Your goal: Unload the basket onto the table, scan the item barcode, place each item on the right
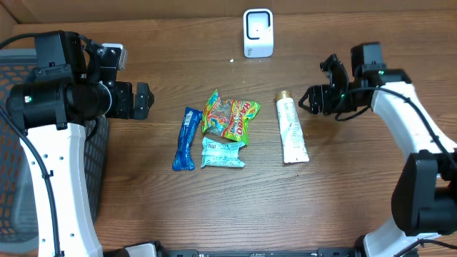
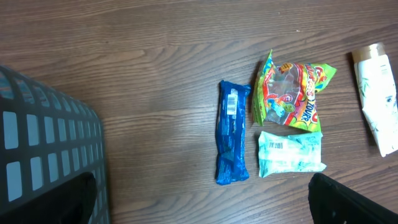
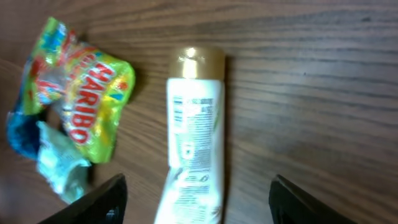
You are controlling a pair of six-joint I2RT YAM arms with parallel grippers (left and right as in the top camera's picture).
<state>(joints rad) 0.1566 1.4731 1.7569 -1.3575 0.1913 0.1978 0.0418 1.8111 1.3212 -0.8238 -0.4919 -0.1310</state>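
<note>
A white tube with a gold cap lies flat on the wooden table, its cap pointing toward the far edge, where a small white barcode scanner stands upright, well apart from it. The right gripper hangs just beside the tube's cap end, its jaws spread wide and gripping nothing. Seen from the wrist camera, its two dark fingers sit on either side of the tube with bare wood between them and it, and the tube's printed face is turned up. To the left of the tube, three snack packs sit close together: a green-and-yellow Haribo bag, a pale teal packet touching the bag's near edge, and a blue wrapped bar just beside both, a barcode label showing near its far end. Across the table the left gripper hovers over bare wood on the blue bar's side of the group, its jaws wide apart and empty. A dark mesh basket stands at the left edge of the table, beside the left arm
</note>
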